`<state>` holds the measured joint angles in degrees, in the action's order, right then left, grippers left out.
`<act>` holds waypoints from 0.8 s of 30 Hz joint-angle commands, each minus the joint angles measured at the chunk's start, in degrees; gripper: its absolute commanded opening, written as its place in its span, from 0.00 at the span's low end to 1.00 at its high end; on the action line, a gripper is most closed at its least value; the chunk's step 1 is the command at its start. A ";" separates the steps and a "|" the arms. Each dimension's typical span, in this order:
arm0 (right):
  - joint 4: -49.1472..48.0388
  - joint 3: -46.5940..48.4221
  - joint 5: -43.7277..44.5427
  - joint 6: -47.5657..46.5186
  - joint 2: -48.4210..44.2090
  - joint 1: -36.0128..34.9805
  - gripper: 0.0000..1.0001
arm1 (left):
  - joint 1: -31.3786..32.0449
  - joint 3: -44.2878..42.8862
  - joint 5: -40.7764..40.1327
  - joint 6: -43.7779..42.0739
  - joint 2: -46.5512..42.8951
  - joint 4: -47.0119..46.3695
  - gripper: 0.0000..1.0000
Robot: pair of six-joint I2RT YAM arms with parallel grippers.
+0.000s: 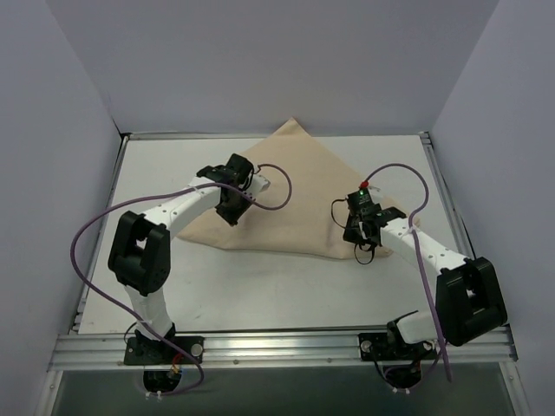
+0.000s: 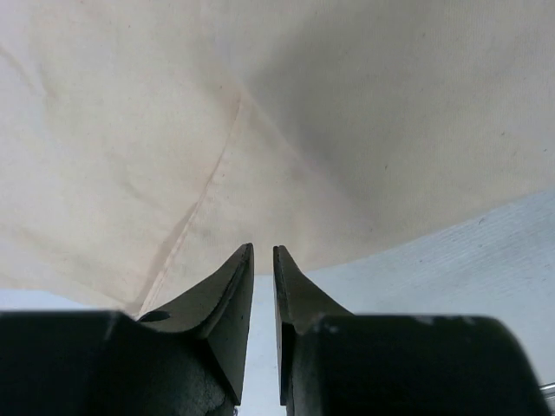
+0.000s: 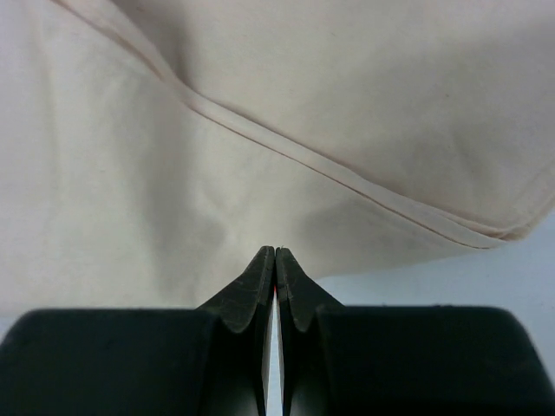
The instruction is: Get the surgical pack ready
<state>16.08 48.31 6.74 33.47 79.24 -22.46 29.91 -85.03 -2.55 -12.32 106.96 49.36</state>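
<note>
The surgical pack shows as a large beige cloth [image 1: 299, 186] folded into a broad triangle on the white table [image 1: 260, 286]; nothing else of it is visible. My left gripper [image 1: 232, 217] hangs low over the cloth's left part, near its front edge. In the left wrist view the left gripper [image 2: 263, 249] has a narrow gap between its jaws with only table showing through, and the cloth [image 2: 260, 130] lies just beyond. My right gripper [image 1: 356, 236] is over the cloth's right corner. The right wrist view has the right gripper [image 3: 275, 250] shut and empty, facing a hemmed fold of the cloth [image 3: 217, 173].
Grey walls close in the table on the left, back and right. An aluminium rail [image 1: 286, 347] runs along the near edge by the arm bases. Purple cables [image 1: 87, 234] loop off both arms. Bare table [image 2: 486, 260] lies in front of the cloth.
</note>
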 commanded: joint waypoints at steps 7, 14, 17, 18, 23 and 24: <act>-4.73 -6.48 -4.37 1.24 4.24 4.87 0.00 | 0.15 9.53 -7.38 -1.66 1.84 -6.02 0.25; -6.06 -6.92 -4.46 0.10 7.24 5.67 0.00 | 0.15 8.13 -7.48 -0.25 8.09 -9.11 0.24; -3.52 -4.73 -2.79 -0.08 4.44 5.85 0.00 | 0.15 7.61 -5.73 0.10 6.34 -8.15 0.24; -1.59 -3.68 -2.27 -0.25 2.95 5.93 0.00 | 0.15 7.17 -5.37 0.10 5.29 -7.10 0.24; 4.48 0.20 -0.50 -0.34 -0.22 7.16 0.00 | 0.15 3.91 -5.36 0.63 2.12 -1.91 0.24; 5.27 -0.32 -0.50 -0.08 -1.71 8.04 0.00 | 0.06 3.56 -6.32 0.63 0.72 -1.03 0.24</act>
<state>15.11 46.41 3.60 33.19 81.95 -16.01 30.26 -78.24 -9.21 -12.51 111.79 47.03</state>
